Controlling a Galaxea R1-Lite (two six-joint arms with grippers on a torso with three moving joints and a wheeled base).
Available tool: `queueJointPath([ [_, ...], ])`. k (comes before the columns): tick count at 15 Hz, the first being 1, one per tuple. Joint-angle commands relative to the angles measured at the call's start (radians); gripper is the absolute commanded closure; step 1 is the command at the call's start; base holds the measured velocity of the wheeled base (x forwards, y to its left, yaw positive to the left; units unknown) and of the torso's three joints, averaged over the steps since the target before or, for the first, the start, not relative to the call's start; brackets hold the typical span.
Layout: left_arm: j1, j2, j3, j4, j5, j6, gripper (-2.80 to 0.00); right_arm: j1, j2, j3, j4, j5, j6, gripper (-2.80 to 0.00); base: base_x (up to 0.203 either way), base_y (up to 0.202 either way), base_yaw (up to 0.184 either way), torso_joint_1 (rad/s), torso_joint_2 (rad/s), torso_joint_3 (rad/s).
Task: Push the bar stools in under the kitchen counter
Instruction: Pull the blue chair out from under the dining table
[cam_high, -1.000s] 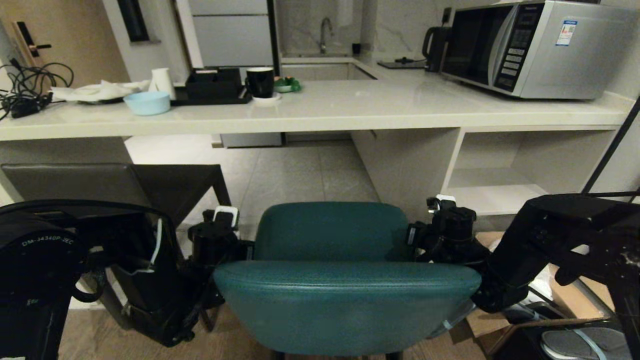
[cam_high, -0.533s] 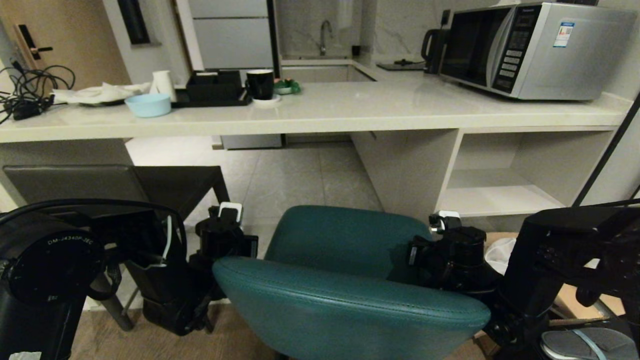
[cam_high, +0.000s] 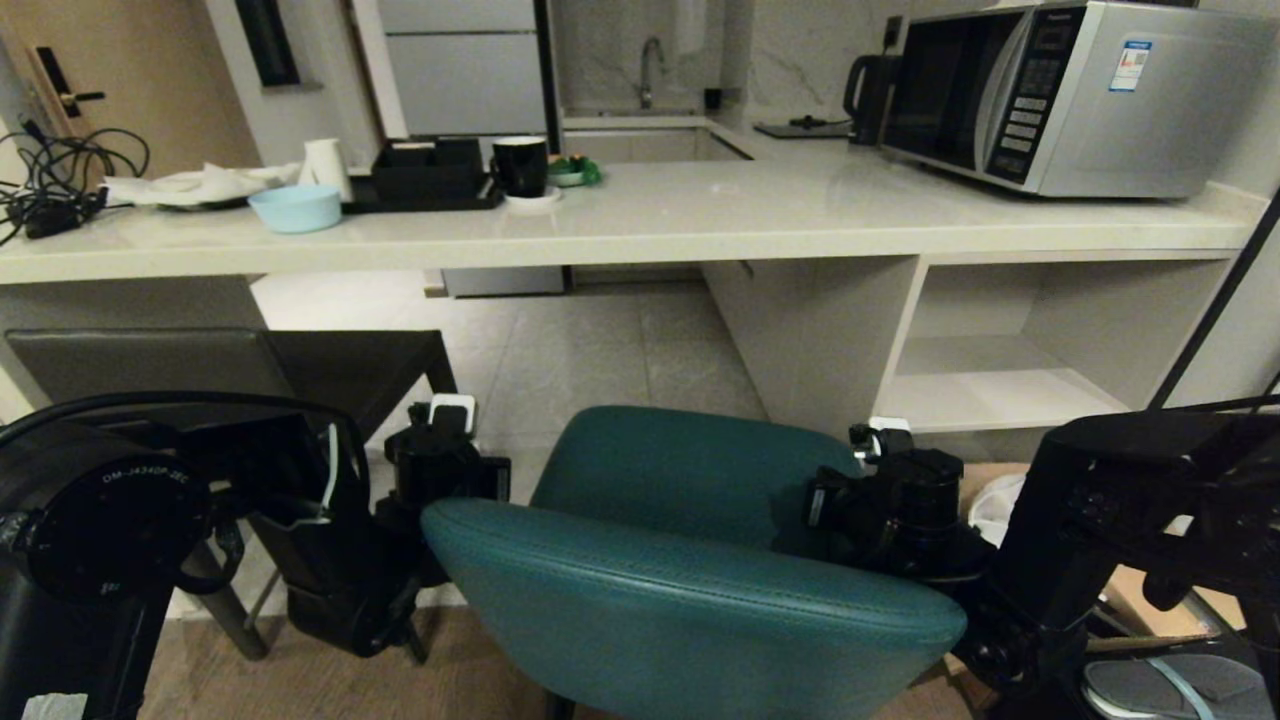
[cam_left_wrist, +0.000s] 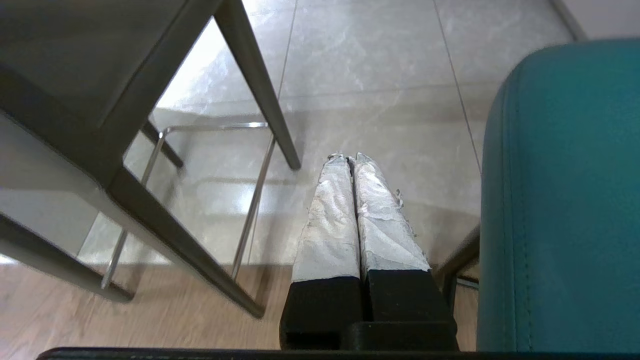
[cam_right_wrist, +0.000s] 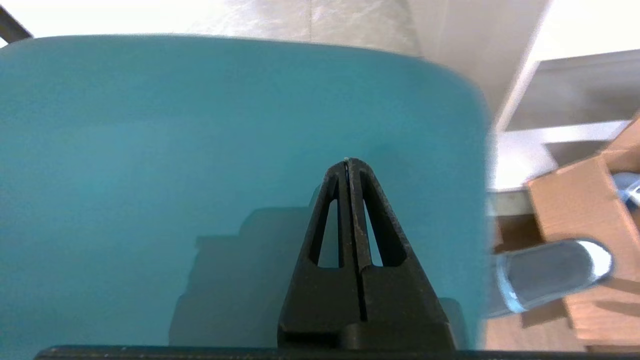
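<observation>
The teal stool (cam_high: 690, 560) stands right in front of me, its curved backrest nearest and its seat reaching toward the desk (cam_high: 640, 225) — it is not yet under the slab, with bare tiled floor (cam_high: 590, 340) between the seat's front edge and the desk's edge. My left gripper (cam_left_wrist: 350, 165) hangs just beside the stool's left side, fingers pressed together with nothing between them, pointing down at the floor; in the left wrist view the teal upholstery runs along one side of the fingers, apart from them. My right gripper (cam_right_wrist: 346, 162) is closed too and holds nothing, its tip lying over the teal seat, though I cannot tell whether it actually touches the leather. In the head view both wrists flank the stool, one at each end of the backrest. The dark grey-brown stool (cam_high: 230, 370) stands to my left, its square seat close to the desk's edge and its tapered legs on the floor near my left arm. On the desk sit a microwave (cam_high: 1060, 95) at the right, and a black mug (cam_high: 520, 165), a light blue bowl (cam_high: 295, 208) and a black tray (cam_high: 430, 175) at the left. Open white shelves (cam_high: 1010, 345) fill the desk's right part, and a cardboard box (cam_right_wrist: 575, 210) lies on the floor beside my right arm.
</observation>
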Motion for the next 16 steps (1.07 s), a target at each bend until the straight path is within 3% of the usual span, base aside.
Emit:
queueJointPath([
  [1, 0.010, 0.021, -0.023, -0.008, 0.005, 0.002, 0.00, -0.007, -0.016, 0.008, -0.008, -0.002, 0.002, 0.00, 0.000, 0.000, 0.000, 0.000, 0.00, 0.000],
  [11, 0.019, 0.087, -0.179, 0.073, 0.005, 0.035, 0.00, 0.038, -0.053, 0.072, -0.019, -0.008, 0.004, 0.00, 0.000, 0.000, 0.000, 0.000, 0.00, 0.000],
  [16, 0.042, 0.050, -0.195, 0.069, 0.018, 0.035, 0.00, 0.012, -0.069, 0.044, -0.014, -0.009, -0.002, 0.00, 0.000, 0.000, 0.000, 0.000, 0.00, 0.000],
])
